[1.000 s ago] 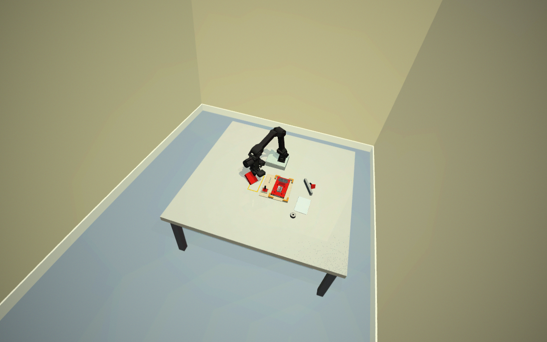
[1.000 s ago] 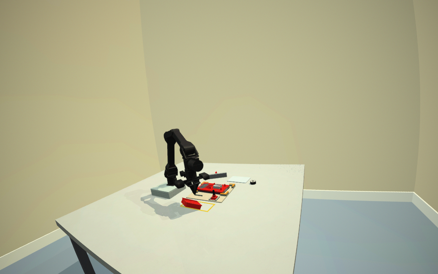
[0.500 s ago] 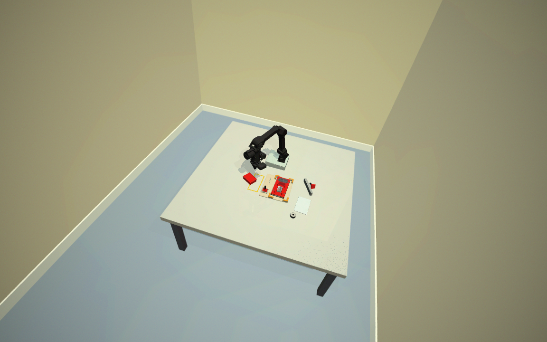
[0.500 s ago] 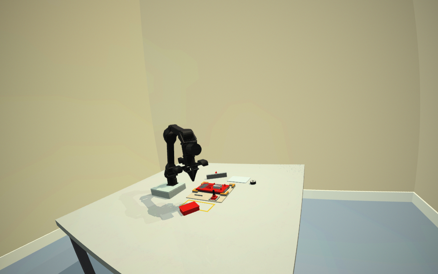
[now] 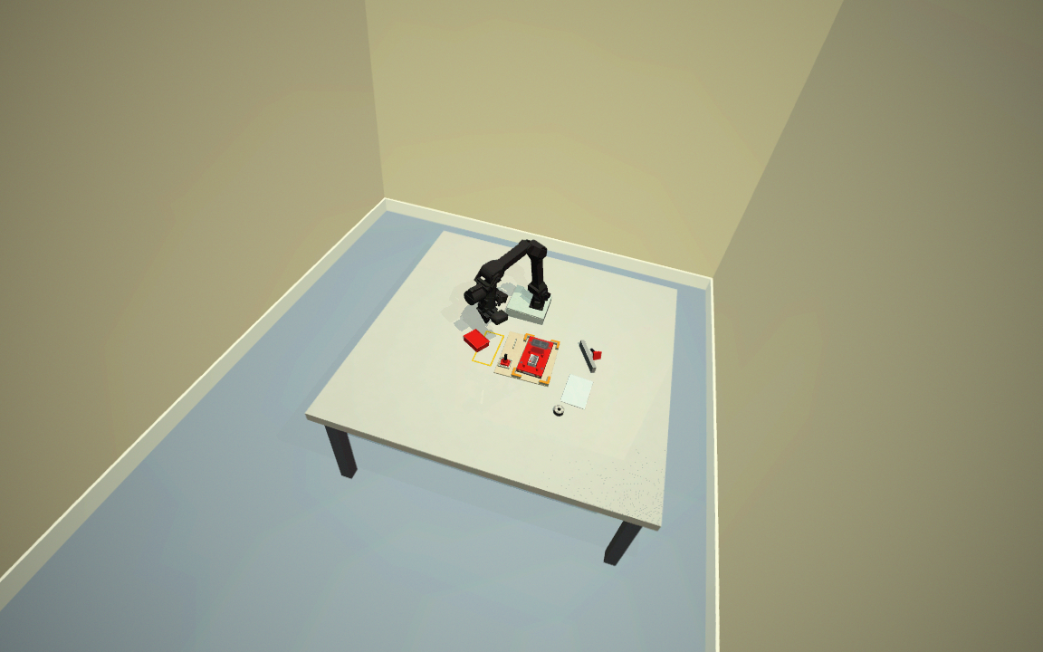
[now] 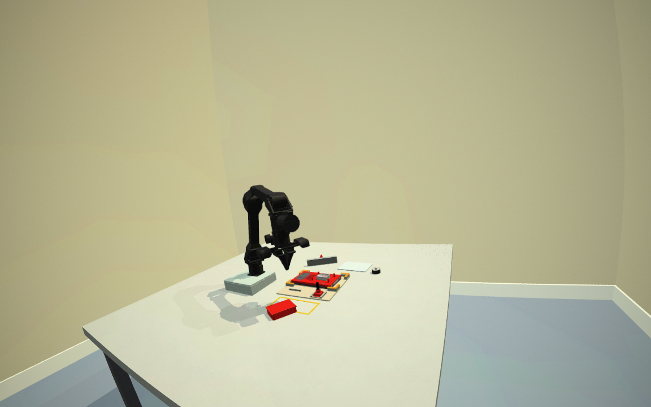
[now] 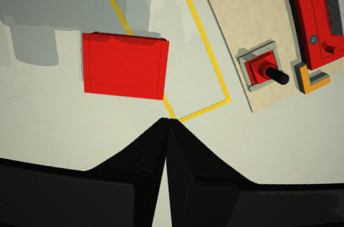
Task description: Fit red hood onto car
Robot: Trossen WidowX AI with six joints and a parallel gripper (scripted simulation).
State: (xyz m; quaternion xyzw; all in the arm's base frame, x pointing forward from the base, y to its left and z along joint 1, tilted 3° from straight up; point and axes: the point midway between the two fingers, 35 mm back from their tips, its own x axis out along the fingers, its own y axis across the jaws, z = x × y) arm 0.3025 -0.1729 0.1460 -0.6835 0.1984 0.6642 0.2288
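End effector pinched fully together on nothing, as I see it; red hood lies flat on the surface at 11 o'clock.

The black six-joint arm is hanging over the pale table top with its black parallel-jaw gripper pinched fully together on nothing, tips pointing down well above the surface. The flat red hood shell is lying flat on the table, sitting across one long side of the yellow outlined rectangle, apart from the gripper. Just behind that, the red car chassis is sitting in its tan jig board, with a grey bar, a pale sheet and a small dark ring lying farther back.
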